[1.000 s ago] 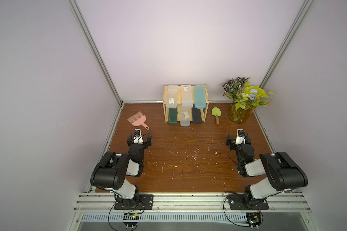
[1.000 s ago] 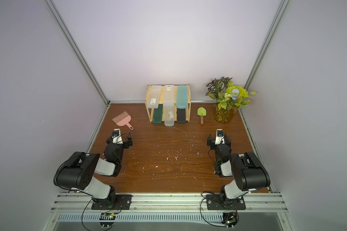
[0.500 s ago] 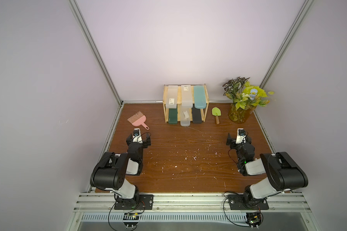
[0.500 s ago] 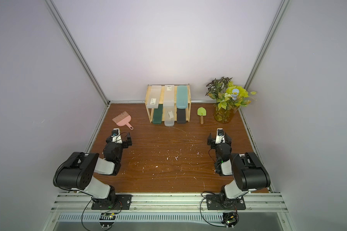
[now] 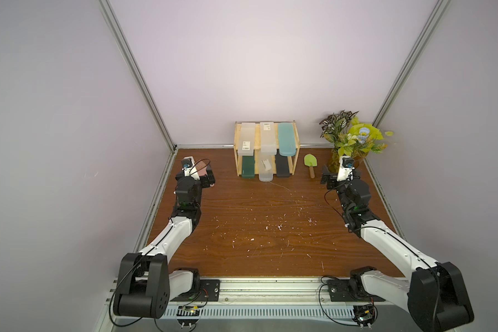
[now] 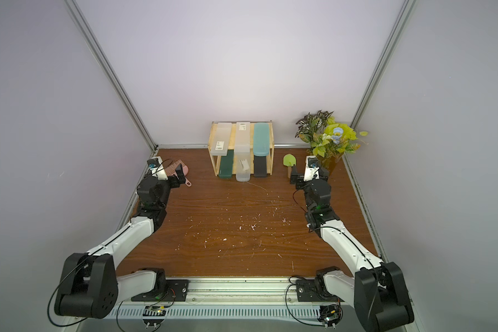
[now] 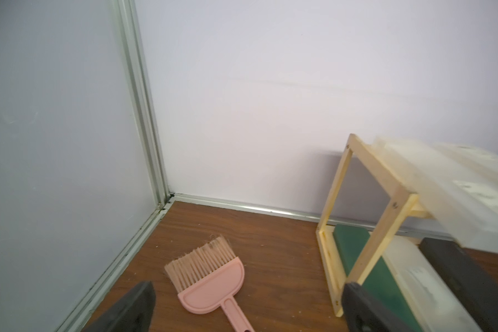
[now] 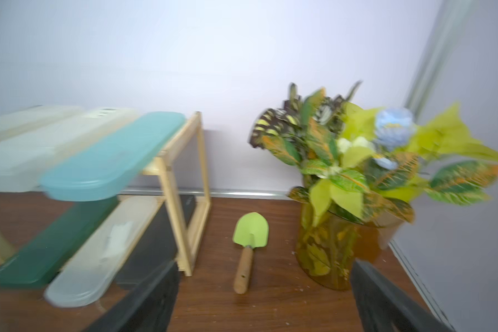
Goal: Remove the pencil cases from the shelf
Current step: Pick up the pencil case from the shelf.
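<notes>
Shelf (image 5: 236, 156) stands at the back of the table (image 5: 256, 230), close to the rear wall, with all six cases on it. Upper tier, from the left arm's side: frosted case (image 5: 247, 139) with a barcode label near its front end, second frosted case (image 5: 267, 138) with a label at its rear end, teal case (image 5: 286, 139). Lower tier, same order: green case (image 5: 247, 169), clear case (image 5: 265, 172), black case (image 5: 282, 169). All lie lengthwise, side by side. The lower three stick out past the front posts, the clear case furthest. I note that neither arm touches any case.

Left gripper (image 5: 206, 176) is spread wide and holds nothing. It hangs over the brush (image 7: 210, 276), which it partly hides in both top views. Its wrist view shows one of the dark fingers (image 7: 133, 310) to each side of the brush, with the shelf beyond.

Right gripper (image 5: 339, 179) is likewise spread wide and empty, near the trowel (image 8: 250, 232) and the plant (image 8: 351, 161), apart from the shelf. Its wrist view is blurred; I can make out the trowel lying flat between shelf and plant. White flecks are scattered over the middle of the table.
</notes>
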Action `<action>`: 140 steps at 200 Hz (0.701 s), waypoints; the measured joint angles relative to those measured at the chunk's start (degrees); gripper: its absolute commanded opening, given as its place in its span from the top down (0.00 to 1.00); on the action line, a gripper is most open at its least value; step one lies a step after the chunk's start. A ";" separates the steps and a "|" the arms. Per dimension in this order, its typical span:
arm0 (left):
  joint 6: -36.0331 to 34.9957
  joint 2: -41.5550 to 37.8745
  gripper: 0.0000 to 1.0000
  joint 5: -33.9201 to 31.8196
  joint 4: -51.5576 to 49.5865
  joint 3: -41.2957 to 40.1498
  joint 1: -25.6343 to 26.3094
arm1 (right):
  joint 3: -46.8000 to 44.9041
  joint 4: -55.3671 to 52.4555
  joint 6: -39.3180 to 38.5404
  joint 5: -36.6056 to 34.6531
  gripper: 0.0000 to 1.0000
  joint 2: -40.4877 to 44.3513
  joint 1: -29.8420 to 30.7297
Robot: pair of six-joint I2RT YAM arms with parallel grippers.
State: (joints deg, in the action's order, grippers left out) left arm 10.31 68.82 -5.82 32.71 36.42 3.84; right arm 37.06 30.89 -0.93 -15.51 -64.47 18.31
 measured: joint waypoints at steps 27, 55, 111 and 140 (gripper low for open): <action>1.07 -1.60 0.00 2.40 -11.69 8.61 3.76 | 9.40 -11.65 0.81 0.11 0.00 -0.81 7.80; 3.39 -1.57 0.00 6.08 -20.90 16.17 5.25 | 24.83 -21.59 1.73 -0.17 0.00 -6.95 11.34; 7.58 -2.38 0.00 7.45 -30.12 18.43 5.51 | 56.61 -41.79 5.01 -0.98 0.01 -25.05 11.89; 8.76 -2.19 0.00 7.80 -32.15 19.15 5.90 | 75.95 -53.40 6.93 1.05 0.01 -39.01 11.58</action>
State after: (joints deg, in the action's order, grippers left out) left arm 19.07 66.63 1.98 0.56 55.57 9.74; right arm 113.01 -22.50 6.00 -14.46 -103.48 29.89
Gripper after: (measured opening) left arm 0.999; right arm 0.993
